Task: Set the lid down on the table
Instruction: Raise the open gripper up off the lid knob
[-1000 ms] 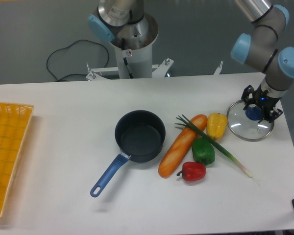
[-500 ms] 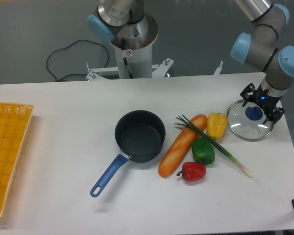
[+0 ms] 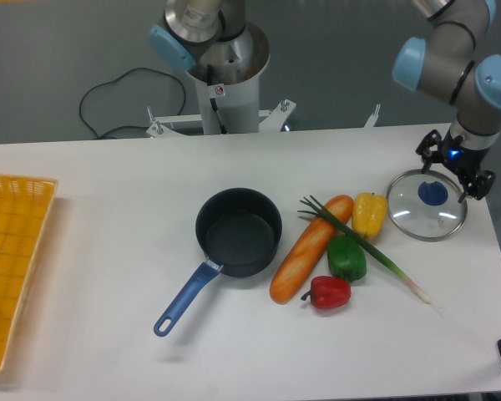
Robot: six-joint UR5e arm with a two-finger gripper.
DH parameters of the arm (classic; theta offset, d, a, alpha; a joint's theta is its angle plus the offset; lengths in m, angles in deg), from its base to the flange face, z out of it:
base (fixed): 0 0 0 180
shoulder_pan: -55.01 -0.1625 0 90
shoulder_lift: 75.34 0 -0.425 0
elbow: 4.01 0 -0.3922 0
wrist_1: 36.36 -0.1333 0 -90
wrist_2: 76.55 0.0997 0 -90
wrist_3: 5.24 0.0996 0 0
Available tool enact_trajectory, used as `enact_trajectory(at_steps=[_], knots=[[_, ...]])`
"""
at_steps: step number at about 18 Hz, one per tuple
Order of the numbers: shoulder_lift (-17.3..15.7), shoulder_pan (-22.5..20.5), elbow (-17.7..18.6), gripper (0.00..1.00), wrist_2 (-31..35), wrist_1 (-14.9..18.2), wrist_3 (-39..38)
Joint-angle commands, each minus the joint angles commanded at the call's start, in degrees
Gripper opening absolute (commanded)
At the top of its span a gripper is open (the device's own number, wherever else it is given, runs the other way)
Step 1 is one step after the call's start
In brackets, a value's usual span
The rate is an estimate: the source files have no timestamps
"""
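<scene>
The lid (image 3: 426, 206), clear glass with a metal rim and a blue centre knob, lies flat on the white table (image 3: 108, 225) at the far right. My gripper (image 3: 454, 170) hangs above and a little behind the lid, apart from the knob, with its fingers spread and nothing between them. The dark blue saucepan (image 3: 238, 231) with its blue handle stands open near the middle of the table.
A baguette (image 3: 311, 248), a yellow pepper (image 3: 369, 214), a green pepper (image 3: 346, 258), a red pepper (image 3: 327, 292) and a spring onion (image 3: 376, 251) lie between the pan and the lid. A yellow mesh tray (image 3: 8, 259) sits at the left edge.
My gripper has let go of the lid's knob and risen up and slightly right, away from it. The lid stays flat on the table.
</scene>
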Motion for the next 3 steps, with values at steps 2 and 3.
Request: enact_trajectory(at_steps=[2, 3], knots=[[-0.4, 1.7, -0.4, 1.0, 0.3, 0.0, -0.4], [-0.5, 1.9, -0.6, 1.0, 0.8, 0.0, -0.6]])
